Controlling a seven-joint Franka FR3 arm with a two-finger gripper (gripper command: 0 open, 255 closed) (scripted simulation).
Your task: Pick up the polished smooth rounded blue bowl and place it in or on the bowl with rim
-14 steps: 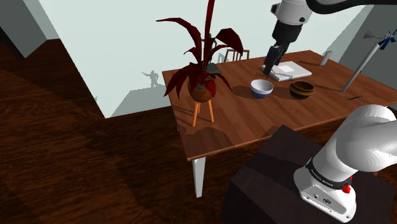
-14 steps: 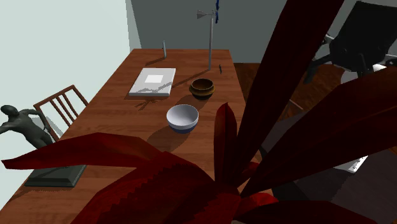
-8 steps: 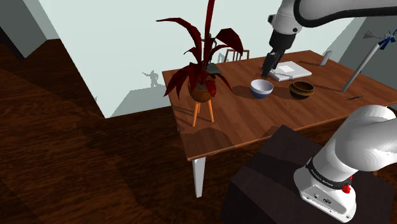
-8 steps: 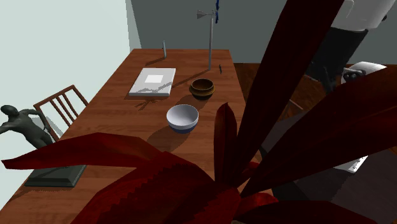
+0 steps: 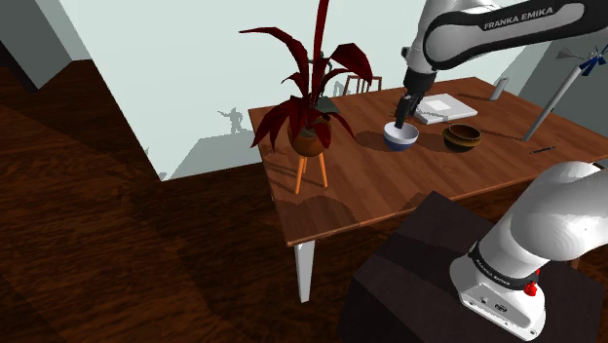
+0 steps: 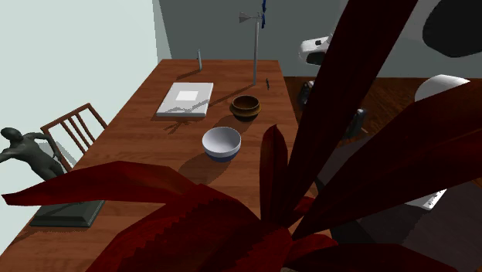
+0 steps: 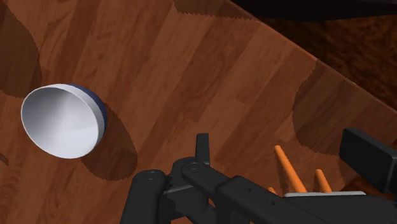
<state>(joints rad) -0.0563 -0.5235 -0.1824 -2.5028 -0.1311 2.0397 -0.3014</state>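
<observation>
Black two-finger end effector (image 5: 399, 125) hangs above the wooden bench (image 5: 351, 185); how far open it is cannot be told, and nothing is in it. The round bowl, blue outside and white inside (image 5: 407, 140), sits free on the bench below. Judged best: centre over one wall, descend straight, close on the rim. Count: two bowls, the second a brown rimmed bowl (image 5: 463, 136) just beside; one red-leaved potted plant (image 5: 310, 107); one flat white book (image 5: 443, 105) farthest.
</observation>
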